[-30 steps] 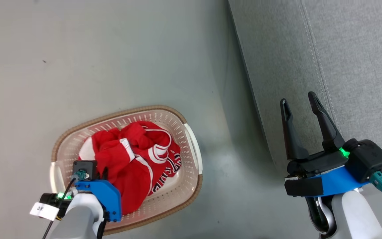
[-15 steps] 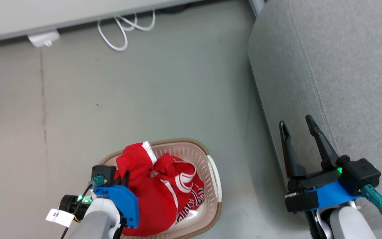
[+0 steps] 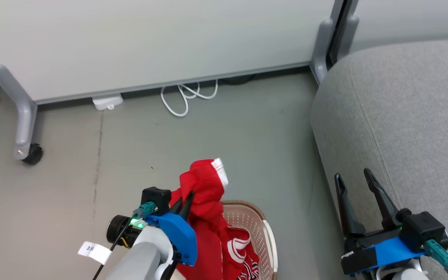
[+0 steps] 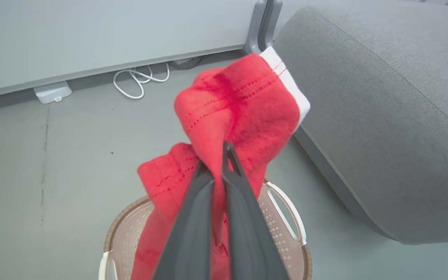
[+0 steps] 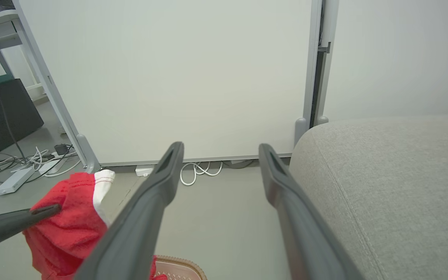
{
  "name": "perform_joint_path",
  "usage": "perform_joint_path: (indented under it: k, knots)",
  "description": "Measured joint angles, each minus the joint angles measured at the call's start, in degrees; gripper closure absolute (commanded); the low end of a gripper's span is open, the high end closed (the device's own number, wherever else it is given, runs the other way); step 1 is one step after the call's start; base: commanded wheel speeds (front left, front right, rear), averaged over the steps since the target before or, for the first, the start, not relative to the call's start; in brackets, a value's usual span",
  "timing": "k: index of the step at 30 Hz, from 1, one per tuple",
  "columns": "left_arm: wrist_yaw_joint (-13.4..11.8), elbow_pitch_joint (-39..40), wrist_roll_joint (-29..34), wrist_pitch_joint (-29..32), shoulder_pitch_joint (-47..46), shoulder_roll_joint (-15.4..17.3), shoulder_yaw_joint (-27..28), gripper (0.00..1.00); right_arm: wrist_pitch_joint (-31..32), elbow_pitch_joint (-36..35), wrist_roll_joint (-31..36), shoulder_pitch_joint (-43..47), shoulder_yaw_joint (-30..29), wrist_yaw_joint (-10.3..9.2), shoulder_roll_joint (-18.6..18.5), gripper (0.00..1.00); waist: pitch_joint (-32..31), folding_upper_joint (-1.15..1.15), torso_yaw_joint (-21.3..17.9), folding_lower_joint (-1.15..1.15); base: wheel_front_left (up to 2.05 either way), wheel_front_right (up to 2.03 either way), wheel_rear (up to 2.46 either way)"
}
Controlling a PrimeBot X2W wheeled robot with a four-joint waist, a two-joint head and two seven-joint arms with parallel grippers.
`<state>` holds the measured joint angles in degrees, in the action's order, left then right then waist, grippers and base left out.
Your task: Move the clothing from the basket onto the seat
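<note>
I see open floor [image 3: 270, 155] between the basket [image 3: 256, 209] and the sofa [image 3: 403, 116], whose tall rounded side bars my way right.

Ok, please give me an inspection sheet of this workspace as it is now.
Surface: smooth grey floor.
Job's things: soft red clothing with white trim held up, lower part hanging into the oval cream perforated plastic basket; large light grey fabric sofa to its right.
Clutter: small white box by the panel's foot.
Hands: left hand shut on the clothing; right hand open, holding nothing.
Cables: white cable loops on the floor.
Surroundings: pale partition panel, grey legs, black castor.
</note>
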<state>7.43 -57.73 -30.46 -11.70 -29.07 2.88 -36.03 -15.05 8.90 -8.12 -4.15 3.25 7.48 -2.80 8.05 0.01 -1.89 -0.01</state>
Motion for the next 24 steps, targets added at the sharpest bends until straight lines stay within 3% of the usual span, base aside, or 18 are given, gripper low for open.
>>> perform_joint_path:
  k: [17, 24]
  knots:
    - [-0.1, 10.8, -7.9, 0.5, -4.4, 0.0, -8.5, 1.00, 0.0, 1.4, 0.0, 3.5, 0.5, 0.00, 0.0, 0.00, -7.9, 0.00, 2.9, 0.01, 0.00, 0.00, 0.00]
    - [-2.7, 16.3, -11.0, 0.6, -9.3, 0.0, -12.3, 1.00, 0.0, 1.8, 0.2, 4.0, 1.2, 0.00, 0.0, 0.00, -8.7, 0.00, 2.7, 0.01, 0.00, 0.00, 0.00]
